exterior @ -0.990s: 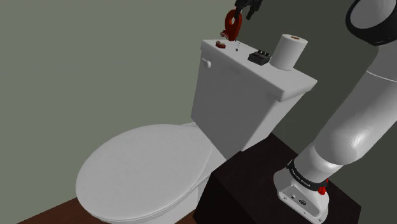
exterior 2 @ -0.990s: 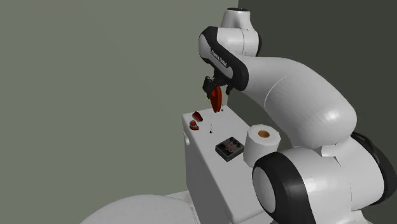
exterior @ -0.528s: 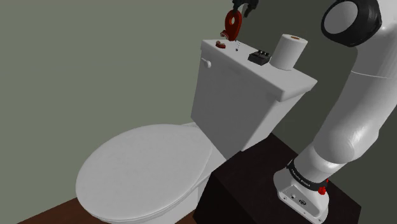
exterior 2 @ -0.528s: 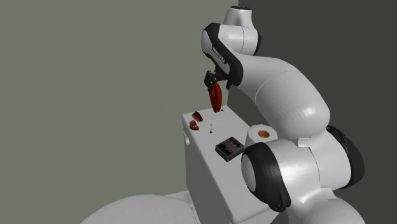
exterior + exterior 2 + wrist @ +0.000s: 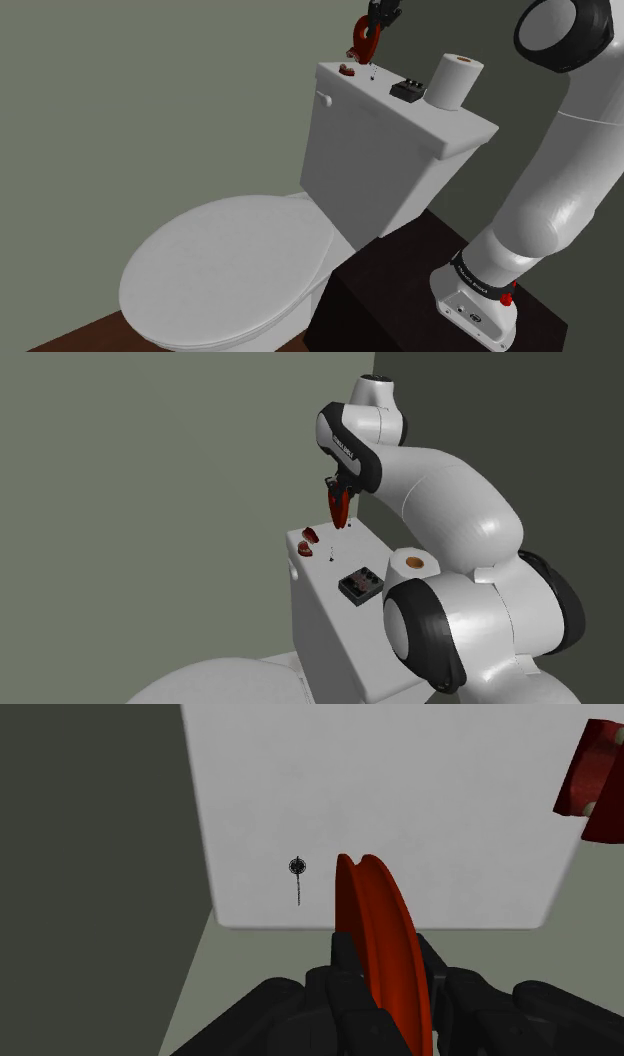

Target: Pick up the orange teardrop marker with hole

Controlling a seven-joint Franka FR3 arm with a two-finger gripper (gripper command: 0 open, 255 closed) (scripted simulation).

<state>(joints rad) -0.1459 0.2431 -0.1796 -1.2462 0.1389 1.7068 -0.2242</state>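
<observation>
The teardrop marker [image 5: 365, 40] is red-orange with a round hole and stands on the far end of the white toilet tank lid [image 5: 400, 115]. My black gripper [image 5: 379, 16] is shut on its upper edge. From the second exterior view the marker [image 5: 340, 510] shows edge-on below the gripper [image 5: 336, 486], resting on the lid [image 5: 325, 592]. In the wrist view the marker [image 5: 383, 944] stands edge-on, clasped between the two fingers [image 5: 345, 959], with the lid [image 5: 400, 794] beneath.
On the tank lid lie a small red piece [image 5: 347, 70], a tiny pin [image 5: 297, 869], a black box [image 5: 407, 91] and a toilet paper roll [image 5: 456, 80]. The closed toilet seat lid [image 5: 230, 270] lies below. A grey wall stands behind.
The fingers have drawn in tighter on the marker. The arm's elbow has shifted, while the marker stays almost where it was on the tank.
</observation>
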